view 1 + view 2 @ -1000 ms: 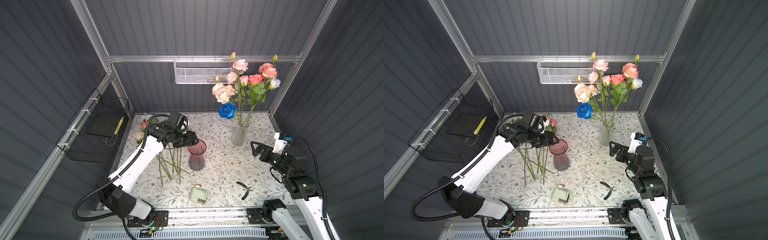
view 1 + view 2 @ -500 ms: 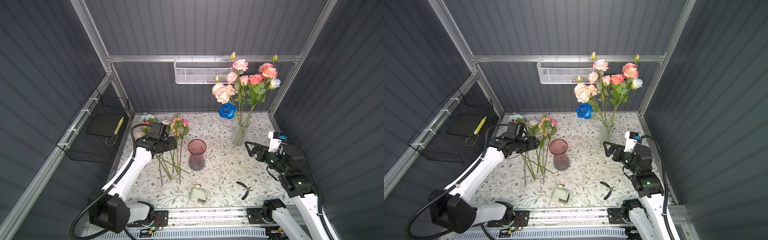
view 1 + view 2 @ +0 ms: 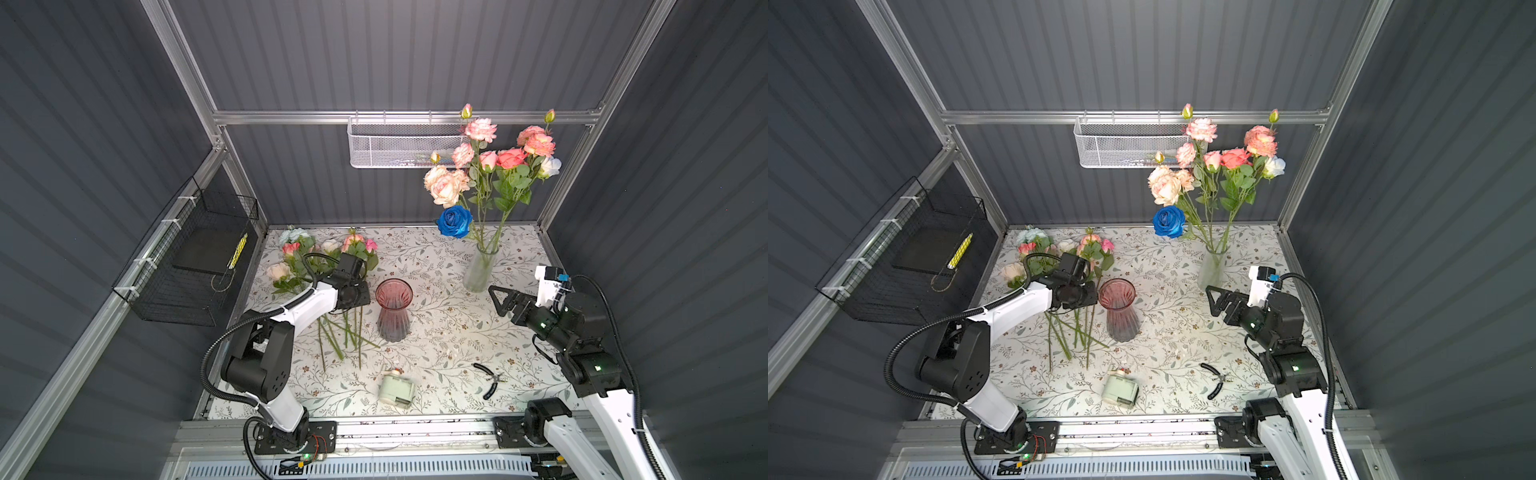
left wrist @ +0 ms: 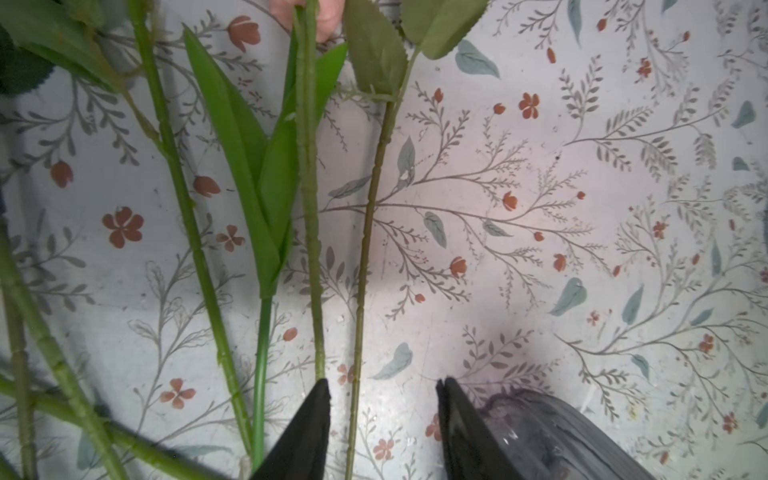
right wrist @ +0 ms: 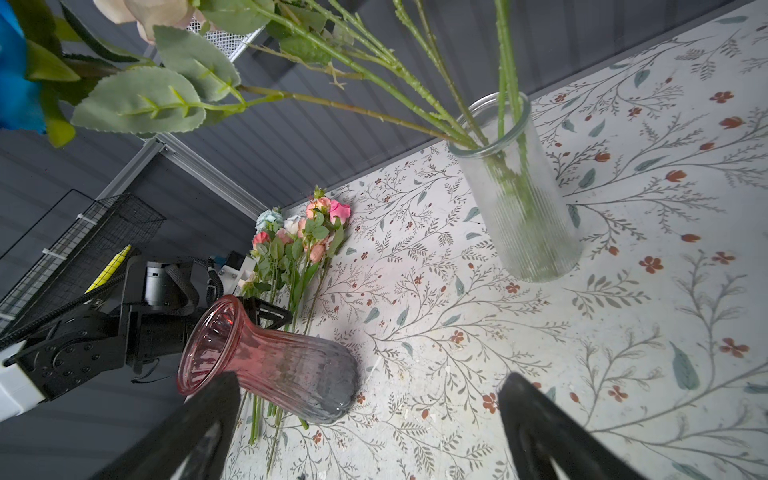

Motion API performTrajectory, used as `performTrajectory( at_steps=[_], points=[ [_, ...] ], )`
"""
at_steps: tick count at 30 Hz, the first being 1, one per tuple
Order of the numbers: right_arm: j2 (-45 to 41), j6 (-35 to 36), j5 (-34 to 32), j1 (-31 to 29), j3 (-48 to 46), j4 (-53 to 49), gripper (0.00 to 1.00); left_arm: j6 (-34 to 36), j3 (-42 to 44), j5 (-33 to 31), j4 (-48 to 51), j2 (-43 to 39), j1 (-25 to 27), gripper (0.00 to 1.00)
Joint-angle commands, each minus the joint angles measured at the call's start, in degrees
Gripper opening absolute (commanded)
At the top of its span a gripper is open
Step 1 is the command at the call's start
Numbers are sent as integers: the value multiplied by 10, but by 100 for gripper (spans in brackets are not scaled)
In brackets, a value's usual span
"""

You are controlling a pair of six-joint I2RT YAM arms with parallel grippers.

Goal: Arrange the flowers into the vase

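Left claw (image 4: 383, 382) astride stem (image 4: 365, 249), beside pink vase (image 4: 540, 432)

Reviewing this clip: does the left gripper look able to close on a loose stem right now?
Likely yes: one thin stem lies between the left gripper's parted fingers on the table; the pink vase sits outside the gap.

The far-right vase (image 3: 480, 272) is ribbed clear glass; the middle vase (image 3: 393, 318) glossy ribbed pink glass. The table cover (image 3: 434, 257) looks matt.
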State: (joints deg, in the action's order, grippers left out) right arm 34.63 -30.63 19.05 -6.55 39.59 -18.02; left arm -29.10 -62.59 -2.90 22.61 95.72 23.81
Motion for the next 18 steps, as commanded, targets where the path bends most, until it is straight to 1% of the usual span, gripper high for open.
performTrajectory(
  at_steps=[1, 6, 11, 14, 18],
  points=[
    [-6, 12, -18, -1, -4, -4, 99, -5, 2, -29, -17, 21, -3, 41],
    [-7, 19, -22, -1, -5, -13, 99, -3, 0, -35, -29, 47, -3, 36],
    [-14, 22, -32, -1, -4, -18, 99, -8, -6, -72, -17, 66, -4, 31],
    [-14, 25, -34, -1, -4, -21, 99, -7, -10, -72, -21, 82, -5, 29],
    [-15, 26, -36, -1, -3, -25, 99, -5, -11, -75, -33, 90, -5, 18]
  ],
)
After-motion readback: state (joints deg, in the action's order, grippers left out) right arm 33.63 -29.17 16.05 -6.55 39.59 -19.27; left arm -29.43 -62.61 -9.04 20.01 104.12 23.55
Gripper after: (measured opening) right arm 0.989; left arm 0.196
